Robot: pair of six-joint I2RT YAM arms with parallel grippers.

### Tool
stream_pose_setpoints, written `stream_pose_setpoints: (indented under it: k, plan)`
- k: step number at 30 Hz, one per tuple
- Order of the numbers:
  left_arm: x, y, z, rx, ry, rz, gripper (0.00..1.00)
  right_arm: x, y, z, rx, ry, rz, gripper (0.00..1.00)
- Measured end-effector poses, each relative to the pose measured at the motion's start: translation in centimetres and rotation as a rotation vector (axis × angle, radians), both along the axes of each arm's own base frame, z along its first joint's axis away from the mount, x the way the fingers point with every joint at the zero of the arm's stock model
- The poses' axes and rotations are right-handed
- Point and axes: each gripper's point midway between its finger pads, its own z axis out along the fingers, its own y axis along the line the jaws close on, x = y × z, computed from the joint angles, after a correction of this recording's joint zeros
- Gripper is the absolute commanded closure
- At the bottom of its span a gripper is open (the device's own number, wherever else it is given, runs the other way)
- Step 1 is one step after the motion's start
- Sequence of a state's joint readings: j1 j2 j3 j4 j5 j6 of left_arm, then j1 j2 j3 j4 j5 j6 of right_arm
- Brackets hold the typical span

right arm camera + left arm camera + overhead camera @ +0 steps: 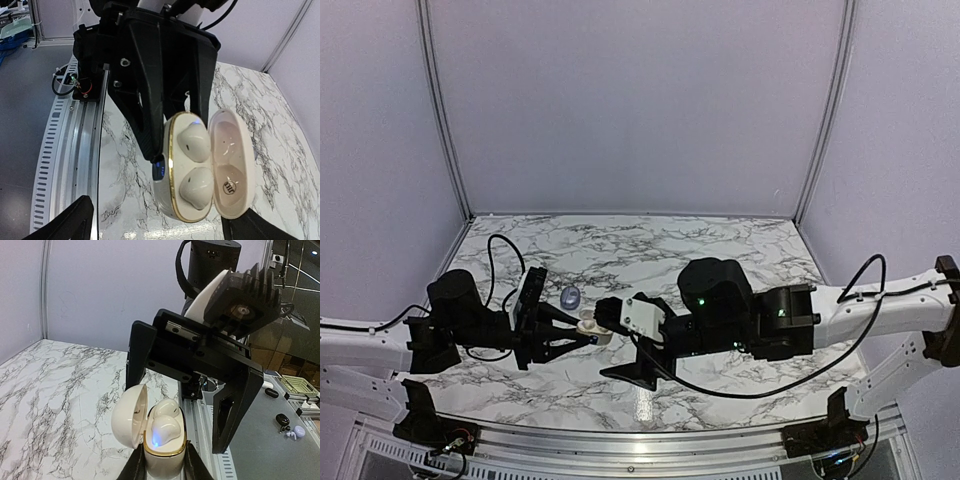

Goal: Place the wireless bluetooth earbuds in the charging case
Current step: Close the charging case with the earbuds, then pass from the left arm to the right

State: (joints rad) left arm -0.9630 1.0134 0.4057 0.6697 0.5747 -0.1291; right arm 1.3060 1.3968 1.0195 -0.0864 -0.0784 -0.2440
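1. The case (162,197) is held off the counter (720,250). The left gripper (162,465) is clamped low on its body, with fingers (132,467) pressing on either flank.
2. The lid (232,160) stands swung open to one side. Both earbuds (192,142) sit in their wells, cream-white, one past the other along the case's long axis. They look seated to me, though I cannot tell whether they are fully down.
3. The right gripper (159,224) is empty, its jaws spread wide. It hangs close to the open mouth of the case and faces straight into it. I see no part of it touching the case.
4. What matters for the next move is that the case's long axis runs across the line between the right gripper's two fingers. That puts the body and the open lid side by side in the gap. One finger stands just behind the lid, and the other is out past the body's far side.
5. The left arm is busy holding the case and the right is free. I judge that any press on the earbuds or folding of the lid would fall to the right.
6. A small dark round mark (229,188) sits inside the lid, its letters too small to read. A blue light (159,167) glows on the case's front. I can read no other label.
7. A pale bluish oval thing (570,297) lies on the counter just beyond the left gripper.
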Motion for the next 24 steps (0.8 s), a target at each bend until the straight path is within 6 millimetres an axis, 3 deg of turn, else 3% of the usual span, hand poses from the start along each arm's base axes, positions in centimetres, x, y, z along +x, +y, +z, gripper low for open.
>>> stream_pose_setpoints:
  k: [14,18,24]
  plan:
    - [1.0,-0.2,-0.2,0.007,0.033,0.053,1.00,-0.8,0.2,3.1,0.059,-0.047,0.059,0.19]
    - [1.3,-0.1,-0.3,0.009,0.053,0.065,1.00,-0.3,0.2,2.7,0.033,-0.084,0.030,0.12]
    - [2.2,-0.3,-0.5,0.018,0.106,0.093,1.00,1.0,0.6,1.2,-0.056,-0.207,-0.060,0.13]
